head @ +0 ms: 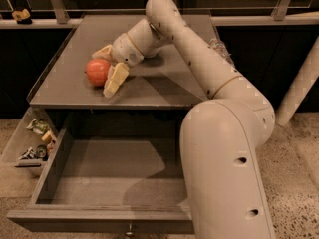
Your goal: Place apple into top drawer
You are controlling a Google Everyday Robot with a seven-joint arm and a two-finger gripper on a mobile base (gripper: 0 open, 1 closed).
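The red-orange apple [96, 71] sits on the grey cabinet top [164, 86], left of the middle. My gripper [101, 74] reaches down to it from the right, with its two pale fingers [115, 79] spread open on either side of the apple, one behind it and one in front. The apple rests on the surface between them. The top drawer [99, 220] is pulled out wide below the cabinet top, and its inside shows nothing in it. Its small metal knob [130, 229] shows at the bottom edge.
A small pale side bin [17, 143] with cluttered odds and ends hangs at the drawer's left. My arm's large body [224, 173] covers the drawer's right part. A railing runs behind the cabinet, with a small yellow object [22, 15] at the far left.
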